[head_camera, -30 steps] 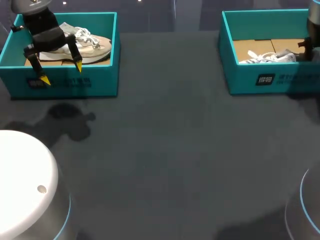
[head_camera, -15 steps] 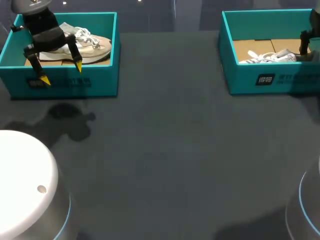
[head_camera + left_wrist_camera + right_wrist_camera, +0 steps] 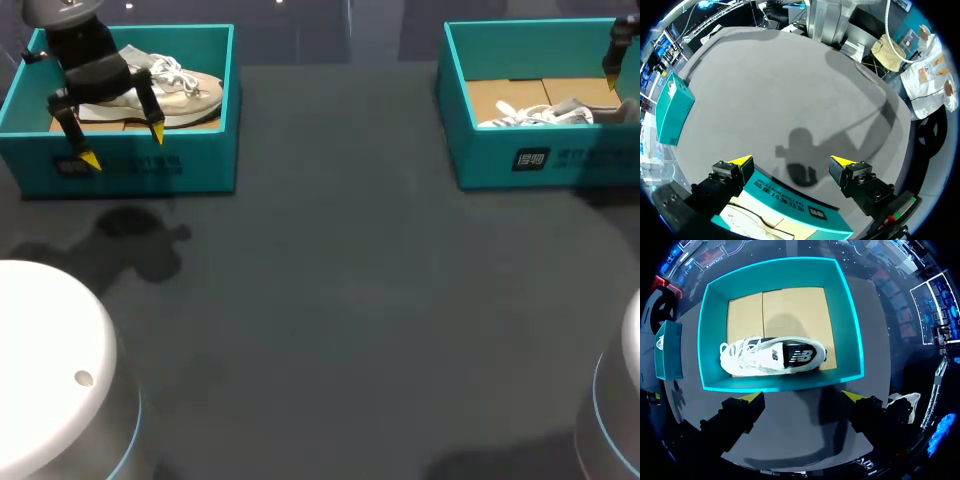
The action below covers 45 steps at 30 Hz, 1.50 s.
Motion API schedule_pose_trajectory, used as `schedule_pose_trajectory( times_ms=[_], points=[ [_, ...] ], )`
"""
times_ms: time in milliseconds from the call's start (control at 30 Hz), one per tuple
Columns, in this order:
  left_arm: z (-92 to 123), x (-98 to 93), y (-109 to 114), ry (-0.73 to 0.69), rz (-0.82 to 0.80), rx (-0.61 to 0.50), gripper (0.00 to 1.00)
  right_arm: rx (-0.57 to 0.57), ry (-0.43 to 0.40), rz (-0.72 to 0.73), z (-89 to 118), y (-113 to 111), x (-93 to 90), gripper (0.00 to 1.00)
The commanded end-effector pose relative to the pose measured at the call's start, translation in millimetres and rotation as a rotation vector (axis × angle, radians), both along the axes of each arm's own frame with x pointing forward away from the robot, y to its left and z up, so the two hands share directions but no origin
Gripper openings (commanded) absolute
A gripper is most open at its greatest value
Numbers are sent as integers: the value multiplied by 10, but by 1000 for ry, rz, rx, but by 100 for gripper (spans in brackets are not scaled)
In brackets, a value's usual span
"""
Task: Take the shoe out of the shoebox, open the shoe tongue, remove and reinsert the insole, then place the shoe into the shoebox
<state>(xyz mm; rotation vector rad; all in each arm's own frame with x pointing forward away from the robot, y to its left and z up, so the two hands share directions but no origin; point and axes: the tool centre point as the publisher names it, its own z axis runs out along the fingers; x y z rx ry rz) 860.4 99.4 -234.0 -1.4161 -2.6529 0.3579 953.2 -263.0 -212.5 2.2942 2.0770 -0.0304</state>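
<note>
A white shoe [image 3: 772, 356] sits upright on the cardboard floor of the right teal shoebox [image 3: 850, 335]; the head view shows this shoe [image 3: 545, 113] low inside that box [image 3: 530, 160]. My right gripper [image 3: 802, 396] hangs open above the box's near wall, nothing between its fingers; in the head view it [image 3: 615, 70] sits at the picture's right edge. A beige shoe [image 3: 170, 90] rests in the left teal shoebox [image 3: 200, 165]. My left gripper [image 3: 122, 146] stands open over that box's front wall [image 3: 790, 197], holding nothing.
The dark grey tabletop [image 3: 340, 300] stretches between the two boxes. White rounded arm bases sit at the front left [image 3: 50, 360] and front right [image 3: 625, 400] corners. The left arm's shadow [image 3: 800, 155] falls on the table just ahead of the left box.
My right gripper has opened, let go near the white shoe's heel and risen away from the box. The shoe stays in the box. The left arm has not moved.
</note>
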Motion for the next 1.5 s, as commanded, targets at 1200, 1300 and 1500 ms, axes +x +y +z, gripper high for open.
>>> schedule_pose_trajectory(
  times_ms=[1200,1300,1500],
  points=[
    [418,1278,1223,-143,-499,156,100,7,-37,-12,529,325,-592,100],
    [391,1520,1386,-165,-517,201,100,7,-37,-12,529,325,-592,100],
    [387,2108,1780,-217,-569,239,100,7,-37,-12,529,325,-592,100]
  ],
)
